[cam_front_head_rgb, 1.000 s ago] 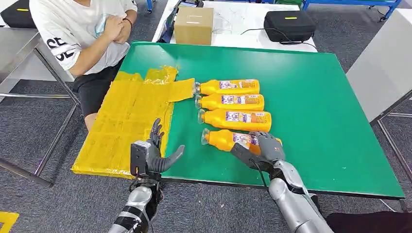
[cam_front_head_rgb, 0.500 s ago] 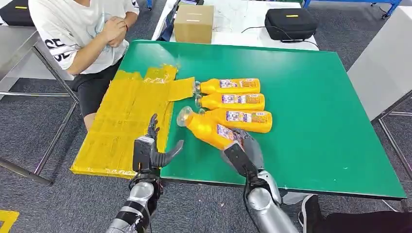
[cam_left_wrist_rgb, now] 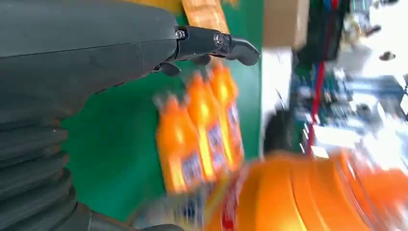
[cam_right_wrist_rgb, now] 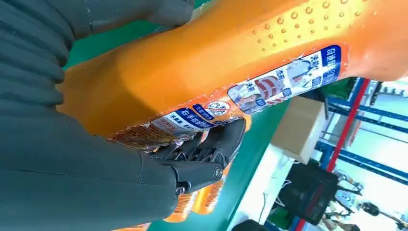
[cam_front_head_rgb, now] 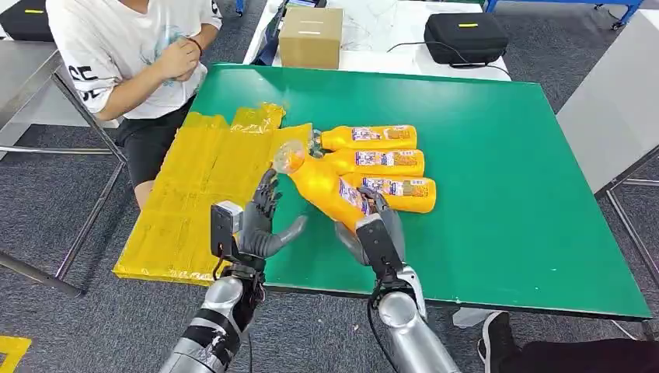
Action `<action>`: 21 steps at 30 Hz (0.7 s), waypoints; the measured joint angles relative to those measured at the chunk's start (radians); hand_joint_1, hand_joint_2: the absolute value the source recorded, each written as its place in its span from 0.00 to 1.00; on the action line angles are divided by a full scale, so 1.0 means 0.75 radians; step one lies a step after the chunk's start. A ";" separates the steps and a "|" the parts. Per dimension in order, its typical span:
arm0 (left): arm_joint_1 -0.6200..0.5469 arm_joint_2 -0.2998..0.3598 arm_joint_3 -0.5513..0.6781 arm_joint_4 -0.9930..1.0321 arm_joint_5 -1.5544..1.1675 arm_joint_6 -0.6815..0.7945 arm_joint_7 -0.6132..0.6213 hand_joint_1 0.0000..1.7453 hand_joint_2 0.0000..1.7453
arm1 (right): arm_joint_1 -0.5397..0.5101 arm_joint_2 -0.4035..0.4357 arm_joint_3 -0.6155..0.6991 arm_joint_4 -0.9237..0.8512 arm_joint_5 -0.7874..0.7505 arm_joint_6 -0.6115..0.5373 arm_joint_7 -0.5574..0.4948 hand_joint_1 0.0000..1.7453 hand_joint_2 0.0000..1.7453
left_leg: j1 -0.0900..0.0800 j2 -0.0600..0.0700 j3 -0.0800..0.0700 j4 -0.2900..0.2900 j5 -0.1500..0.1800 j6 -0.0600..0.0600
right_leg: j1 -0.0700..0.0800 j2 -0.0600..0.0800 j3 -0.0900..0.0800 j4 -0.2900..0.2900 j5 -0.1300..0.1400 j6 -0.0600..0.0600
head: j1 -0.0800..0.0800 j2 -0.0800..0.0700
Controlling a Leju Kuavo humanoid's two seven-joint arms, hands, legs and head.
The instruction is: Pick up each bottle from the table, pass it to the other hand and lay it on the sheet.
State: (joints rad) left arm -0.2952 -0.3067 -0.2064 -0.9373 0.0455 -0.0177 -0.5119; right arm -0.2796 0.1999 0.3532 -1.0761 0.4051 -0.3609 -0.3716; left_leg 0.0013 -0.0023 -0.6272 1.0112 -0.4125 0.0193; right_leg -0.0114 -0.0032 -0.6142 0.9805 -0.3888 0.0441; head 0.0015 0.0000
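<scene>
Right hand (cam_front_head_rgb: pixel 378 233) grips one orange plastic bottle (cam_front_head_rgb: pixel 322 186); left hand (cam_front_head_rgb: pixel 263 225) spread, empty; yellow sheet (cam_front_head_rgb: pixel 194 194) bare, three bottles (cam_front_head_rgb: pixel 381 162) wait.

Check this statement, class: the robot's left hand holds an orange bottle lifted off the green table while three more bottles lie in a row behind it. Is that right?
Not quite. The head view shows the right hand holding the lifted orange bottle; the left hand is spread and holds nothing. The rest stands: three more bottles lie in a row on the green table.
</scene>
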 measured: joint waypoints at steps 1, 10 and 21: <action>0.000 0.004 -0.010 -0.013 0.015 -0.030 0.001 0.00 1.00 | -0.010 0.000 0.001 0.009 -0.002 0.007 -0.006 1.00 1.00 | 0.000 0.000 0.000 0.000 0.000 0.000 | 0.000 0.000 0.000 0.000 0.000 0.000 | 0.000 0.000; 0.014 0.022 -0.072 -0.098 0.035 -0.106 0.003 0.00 1.00 | -0.080 0.024 0.017 0.108 -0.009 0.045 -0.024 1.00 1.00 | 0.000 -0.001 -0.001 0.000 0.000 0.000 | 0.000 -0.001 0.000 0.000 0.000 0.000 | 0.001 0.000; -0.010 0.022 -0.107 -0.084 -0.117 0.146 -0.008 0.00 1.00 | -0.171 0.132 0.106 0.295 0.062 0.028 -0.004 1.00 1.00 | 0.000 -0.001 -0.001 0.000 0.000 0.000 | 0.000 -0.001 -0.002 0.000 0.000 0.000 | 0.001 0.000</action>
State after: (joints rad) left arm -0.3024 -0.2899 -0.2869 -1.0006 -0.0424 0.0916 -0.5177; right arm -0.4077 0.2987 0.4326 -0.8552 0.4517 -0.3395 -0.3742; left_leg 0.0015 -0.0030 -0.6279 1.0112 -0.4122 0.0192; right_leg -0.0112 -0.0040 -0.6156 0.9807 -0.3888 0.0440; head 0.0019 0.0000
